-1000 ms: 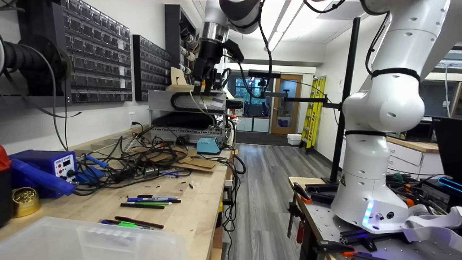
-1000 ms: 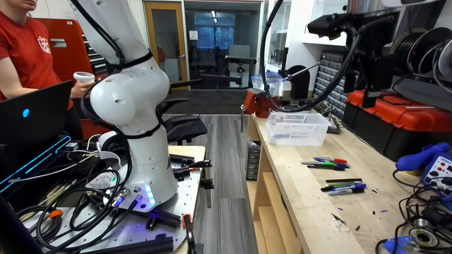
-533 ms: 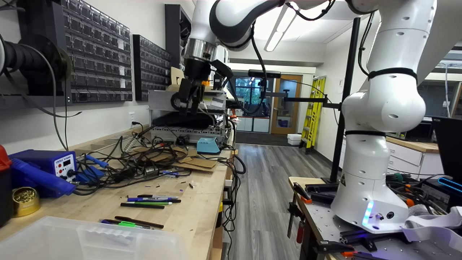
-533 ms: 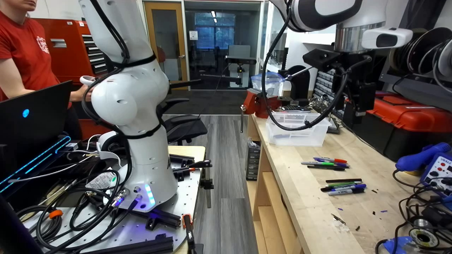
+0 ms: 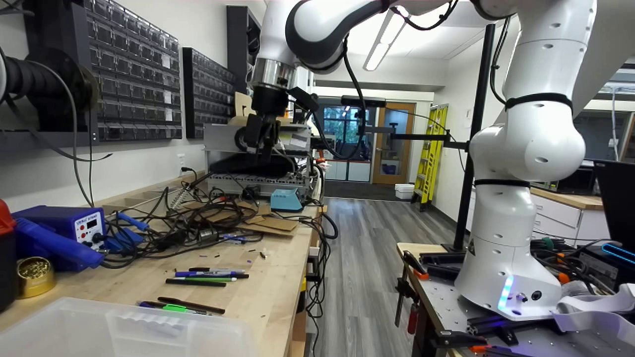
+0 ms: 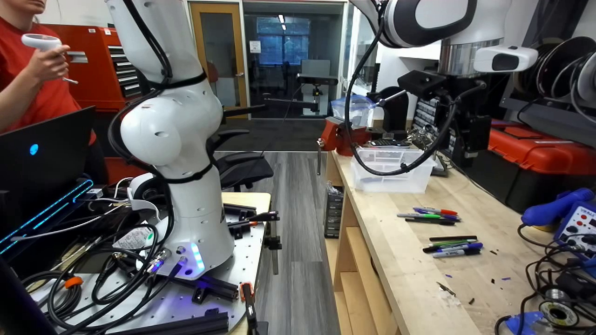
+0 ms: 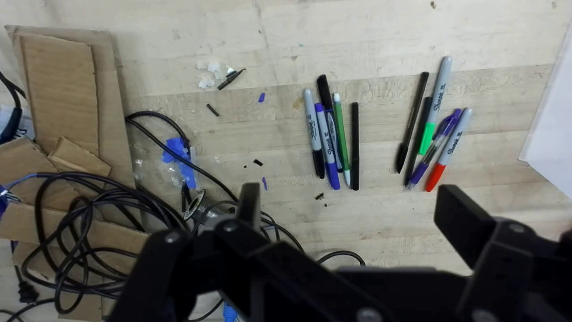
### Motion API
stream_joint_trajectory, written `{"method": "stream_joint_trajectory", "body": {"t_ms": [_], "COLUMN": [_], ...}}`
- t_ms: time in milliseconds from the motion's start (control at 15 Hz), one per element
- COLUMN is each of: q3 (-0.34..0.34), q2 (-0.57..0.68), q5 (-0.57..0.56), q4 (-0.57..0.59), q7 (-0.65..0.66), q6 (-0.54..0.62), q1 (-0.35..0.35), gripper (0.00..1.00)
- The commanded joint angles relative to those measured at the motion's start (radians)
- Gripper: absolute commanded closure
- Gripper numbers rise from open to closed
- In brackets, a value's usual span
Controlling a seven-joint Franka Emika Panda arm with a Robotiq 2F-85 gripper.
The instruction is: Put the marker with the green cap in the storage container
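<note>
The marker with the green cap (image 7: 433, 112) lies on the wooden table in the right-hand group of pens in the wrist view, grey body up and green cap down. It also shows in both exterior views (image 5: 174, 308) (image 6: 432, 216). The storage container (image 6: 393, 176) is a translucent bin on the table beyond that group; its rim fills the near corner (image 5: 163, 322) of an exterior view. A whitish edge of it (image 7: 552, 120) shows at the wrist view's right. My gripper (image 7: 348, 192) is open and empty, high above the table; it also shows in both exterior views (image 5: 260, 154) (image 6: 469, 153).
Beside the marker lie dark pens, a purple pen (image 7: 435, 150) and a red-capped marker (image 7: 449, 150). Another pen group (image 7: 333, 134) lies to the left. Tangled cables (image 7: 89, 232) and cardboard (image 7: 62, 89) cover the left. A red-and-black toolbox (image 6: 545, 158) stands by the wall.
The gripper has moved down and to the left in both exterior views, mostly in the first half second, with the arm following. The pens and container have not moved. The person's hand with a controller has risen.
</note>
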Motion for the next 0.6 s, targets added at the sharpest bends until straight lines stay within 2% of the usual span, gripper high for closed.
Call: {"method": "stream_joint_trajectory", "body": {"t_ms": [0,533], "q3": [-0.007,0.018], "q2": [0.000,0.062], "q5": [-0.001,-0.006], "q4": [0.002,0.003], "q7": [0.001,0.027], "q6": [-0.003,0.008], "q1": [0.007,0.032], "gripper": [0.00,0.00]}}
